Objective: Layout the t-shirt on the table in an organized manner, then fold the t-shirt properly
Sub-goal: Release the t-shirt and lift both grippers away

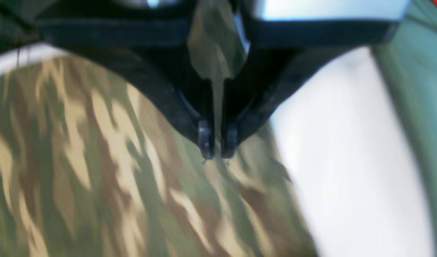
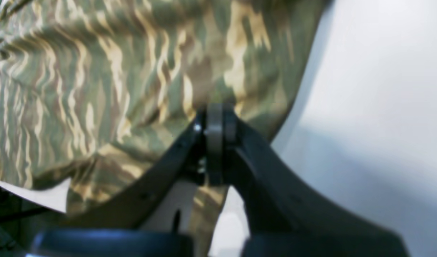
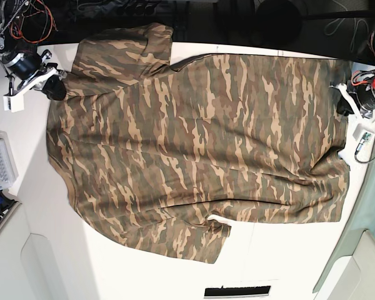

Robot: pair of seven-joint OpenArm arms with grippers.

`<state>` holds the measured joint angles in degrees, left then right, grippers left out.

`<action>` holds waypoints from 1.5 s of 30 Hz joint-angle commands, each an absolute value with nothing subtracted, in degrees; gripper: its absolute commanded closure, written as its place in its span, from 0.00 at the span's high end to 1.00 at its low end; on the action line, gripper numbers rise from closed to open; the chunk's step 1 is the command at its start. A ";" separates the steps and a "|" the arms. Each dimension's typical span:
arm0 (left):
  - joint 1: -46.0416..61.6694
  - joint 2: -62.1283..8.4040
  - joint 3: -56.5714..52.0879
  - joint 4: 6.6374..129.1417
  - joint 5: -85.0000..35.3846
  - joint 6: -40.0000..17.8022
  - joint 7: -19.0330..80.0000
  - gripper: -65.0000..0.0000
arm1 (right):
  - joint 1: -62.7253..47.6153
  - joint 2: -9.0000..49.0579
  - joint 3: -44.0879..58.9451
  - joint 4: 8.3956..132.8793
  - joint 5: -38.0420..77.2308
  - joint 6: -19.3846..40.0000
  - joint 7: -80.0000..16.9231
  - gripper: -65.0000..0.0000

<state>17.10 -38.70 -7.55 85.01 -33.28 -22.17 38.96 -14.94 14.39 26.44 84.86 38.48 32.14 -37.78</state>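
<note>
Base view, shirt: the t-shirt (image 3: 200, 144) lies spread on the table (image 3: 287, 250), camouflage side up, collar end toward this view's left and hem toward its right; one sleeve points to the far edge, the other to the near edge.
Base view, arms: the right gripper (image 3: 55, 89) sits at the shirt's left edge near the shoulder; the left gripper (image 3: 344, 103) sits at the hem edge on the right. Jaw detail too small to read here.
Left wrist view only: the left gripper (image 1: 217, 148) shows its two dark fingers drawn nearly together, a thin strip of camouflage cloth running up between them. Clamped on the t-shirt (image 1: 97, 167). White table (image 1: 347, 160) just right of the cloth edge.
Right wrist view only: the right gripper (image 2: 215, 117) has its fingertips pressed together at the cloth edge, with fabric bunching above the tips and a strip hanging below. Reads as pinched on the t-shirt (image 2: 115, 78).
Image quality: both wrist views blurred; cloth pattern smeared.
Surface: matte white tabletop, bare around the shirt on three sides; thin seam line faint near the lower sleeve.
Room: clear plastic box (image 3: 0, 164) at the table's left edge; red and black cables (image 3: 25, 22) at top left; dark background beyond the far edge; pale green panel (image 3: 369, 219) at right.
</note>
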 commanded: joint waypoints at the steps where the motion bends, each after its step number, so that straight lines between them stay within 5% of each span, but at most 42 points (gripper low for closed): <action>1: 17.12 -39.38 -8.05 85.86 -33.91 -23.33 37.34 0.10 | -14.50 15.07 26.44 85.60 39.29 32.86 -36.71 0.00; 10: 16.62 -31.68 -7.90 78.61 -28.67 -23.38 33.28 0.10 | -11.94 15.09 18.59 79.94 29.28 32.73 -32.51 0.00; 25: -3.05 -28.71 -3.88 59.29 -25.85 -23.18 35.00 0.10 | 6.46 15.70 18.02 61.49 22.87 32.08 -29.15 0.00; 30: -5.08 -28.75 -1.48 59.64 -25.89 -23.22 37.95 0.10 | 7.42 15.77 18.04 62.11 24.36 31.90 -30.28 0.00; 36: -1.15 -32.25 -1.85 68.88 -28.86 -24.25 38.81 0.24 | 3.90 16.25 22.35 69.25 29.63 31.92 -32.32 0.00; 45: 9.04 -37.91 -12.40 81.93 -33.95 -21.65 40.01 0.34 | -4.82 17.91 27.79 80.27 37.69 32.16 -39.59 0.00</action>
<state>8.86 -36.97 -12.05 81.45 -34.15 -21.69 39.83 -4.95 16.69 27.38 79.53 37.10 31.92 -40.01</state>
